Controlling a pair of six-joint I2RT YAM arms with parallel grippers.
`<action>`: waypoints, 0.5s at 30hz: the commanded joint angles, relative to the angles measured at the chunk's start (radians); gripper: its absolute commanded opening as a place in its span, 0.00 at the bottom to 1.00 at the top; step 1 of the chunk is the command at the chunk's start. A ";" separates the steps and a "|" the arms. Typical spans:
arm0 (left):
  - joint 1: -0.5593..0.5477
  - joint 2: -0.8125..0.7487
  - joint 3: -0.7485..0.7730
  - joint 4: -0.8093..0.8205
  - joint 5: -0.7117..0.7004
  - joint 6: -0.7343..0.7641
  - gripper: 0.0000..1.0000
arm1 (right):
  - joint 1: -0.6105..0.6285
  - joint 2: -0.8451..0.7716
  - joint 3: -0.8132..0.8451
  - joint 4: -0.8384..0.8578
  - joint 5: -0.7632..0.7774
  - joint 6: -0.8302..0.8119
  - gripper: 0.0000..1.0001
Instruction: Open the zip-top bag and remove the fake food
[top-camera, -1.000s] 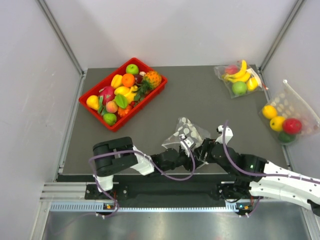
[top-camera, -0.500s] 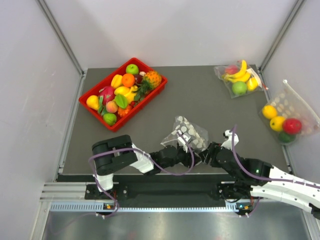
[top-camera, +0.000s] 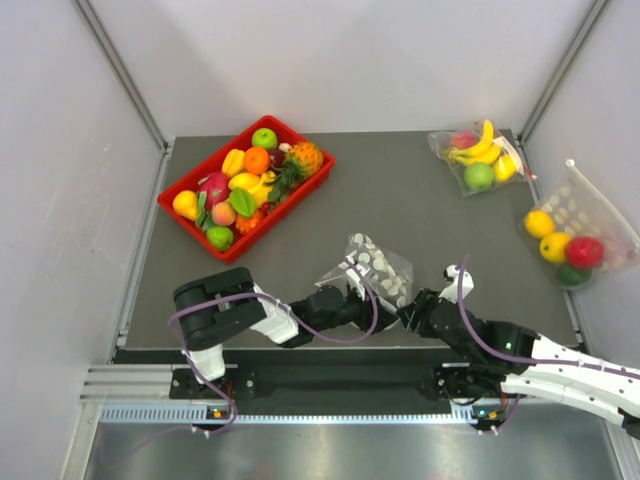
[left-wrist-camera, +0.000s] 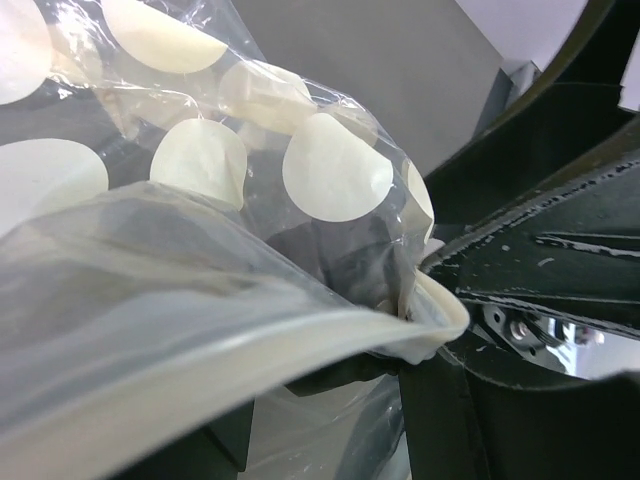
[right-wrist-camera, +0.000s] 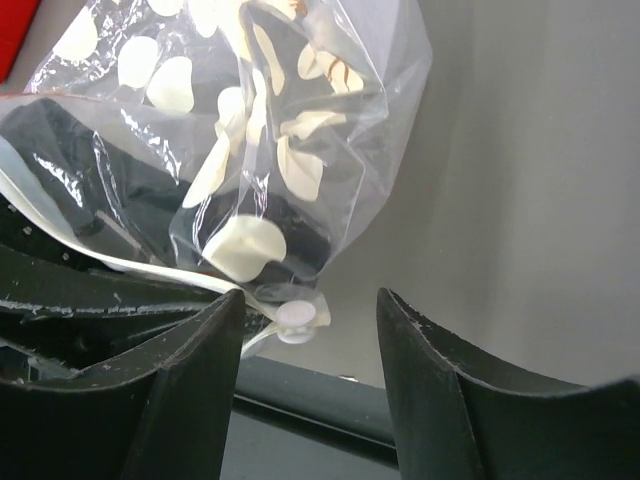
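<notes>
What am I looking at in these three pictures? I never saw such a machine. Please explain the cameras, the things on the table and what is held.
These are two robot arms fixed at the near edge of a table. The wide picture is taken from above; the two close ones from cameras on the wrists. On the table are a red tray of toy fruit and, at the right, a bag with bananas and a bag with yellow and red fruit. The left gripper holds a clear dotted bag by its white zip strip. The right gripper is open; the strip's end sits between its jaws, not pinched.
</notes>
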 joint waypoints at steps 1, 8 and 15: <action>-0.001 -0.037 -0.011 0.155 0.103 -0.033 0.27 | 0.012 -0.037 -0.021 0.077 0.019 -0.038 0.55; 0.014 -0.024 -0.005 0.149 0.103 -0.060 0.27 | 0.011 -0.056 -0.012 0.075 -0.016 -0.077 0.52; 0.047 -0.028 0.011 0.109 0.129 -0.077 0.27 | 0.011 -0.059 -0.004 0.110 -0.093 -0.179 0.54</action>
